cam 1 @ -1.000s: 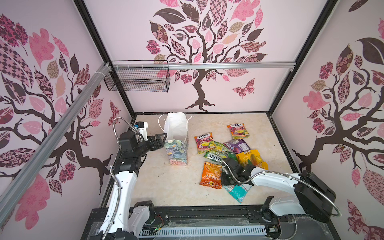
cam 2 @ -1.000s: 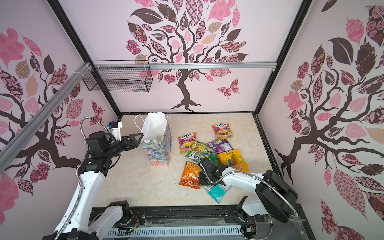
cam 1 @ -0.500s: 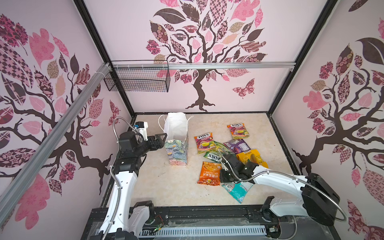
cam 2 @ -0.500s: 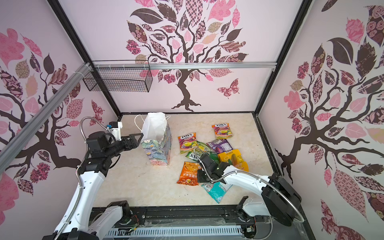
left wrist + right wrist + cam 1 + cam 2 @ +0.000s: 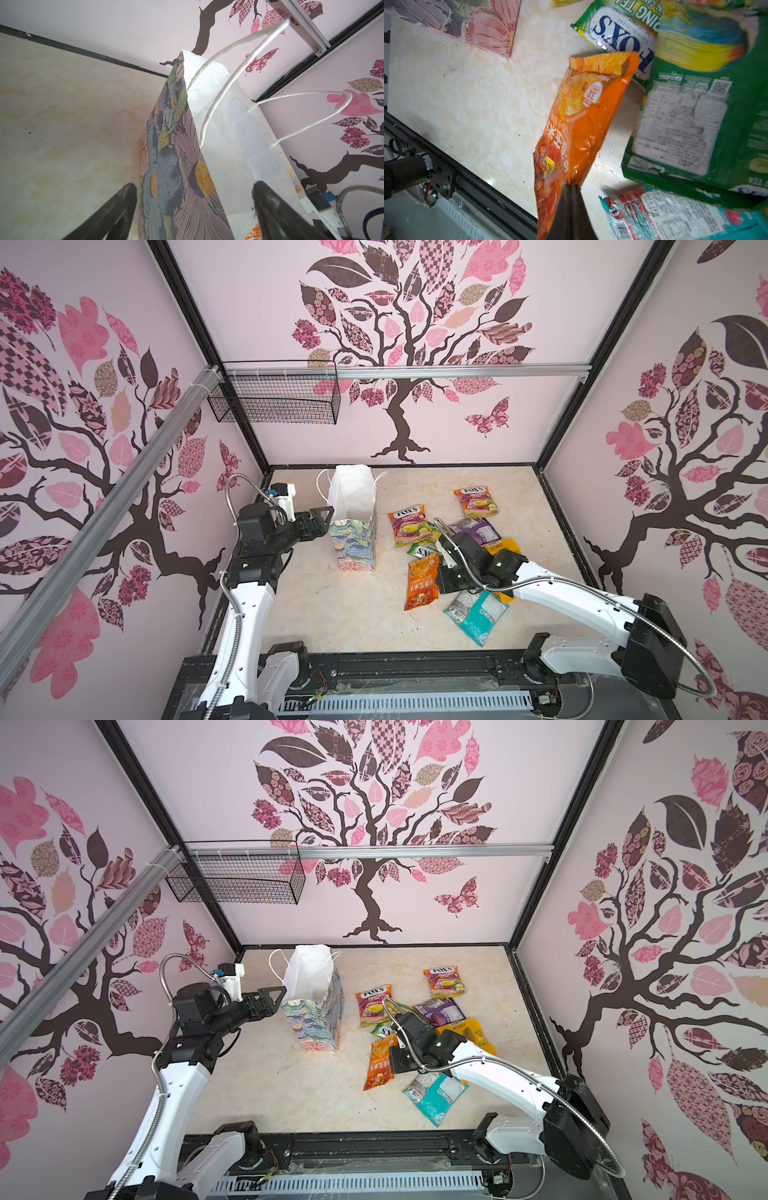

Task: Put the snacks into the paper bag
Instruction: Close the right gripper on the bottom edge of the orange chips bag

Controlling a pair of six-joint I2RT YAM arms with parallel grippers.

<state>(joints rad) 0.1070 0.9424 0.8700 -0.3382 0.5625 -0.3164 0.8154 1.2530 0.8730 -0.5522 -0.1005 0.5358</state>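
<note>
The paper bag [image 5: 353, 547] [image 5: 316, 1023] stands upright at the back left, floral outside and white inside. My left gripper [image 5: 324, 522] [image 5: 193, 199] is open at its rim, with the bag's side wall [image 5: 172, 166] between the jaws. The snacks lie right of the bag: two FOX'S packets [image 5: 409, 524] [image 5: 476, 502], a purple one [image 5: 478, 531], a yellow one [image 5: 505, 547], a green one [image 5: 695, 114] and a teal one [image 5: 473, 614]. My right gripper [image 5: 444, 576] [image 5: 571, 185] is shut on the edge of the orange packet [image 5: 422, 580] [image 5: 581, 124].
A black wire basket [image 5: 276, 400] hangs on the back wall above the bag. The black frame rail [image 5: 415, 664] runs along the table's front edge. Walls close in the table on the other three sides.
My right gripper has moved a little left and towards the back with the orange packet, which has shifted with it. The left arm and the bag have not moved.
</note>
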